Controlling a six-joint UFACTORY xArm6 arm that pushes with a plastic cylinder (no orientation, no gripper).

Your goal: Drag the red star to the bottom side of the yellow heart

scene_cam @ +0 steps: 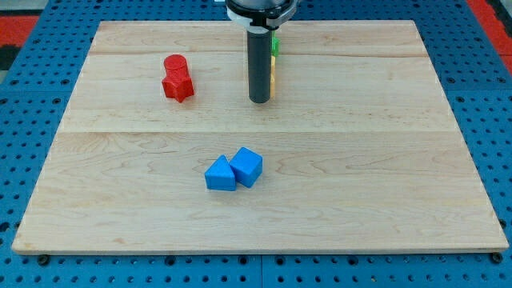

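Observation:
The red star [180,87] lies on the wooden board at the view's upper left, touching a red cylinder [174,64] just above it. My tip [259,101] rests on the board about a hundred pixels to the right of the red star, not touching it. A yellow block [273,78] shows as a thin sliver behind the rod's right edge; its shape is hidden. A green block [275,45] peeks out above it, also mostly hidden by the rod.
Two blue blocks sit together at the board's lower middle: a blue triangular block [219,175] and a blue cube [249,166], touching. The board [384,160] lies on a blue perforated table.

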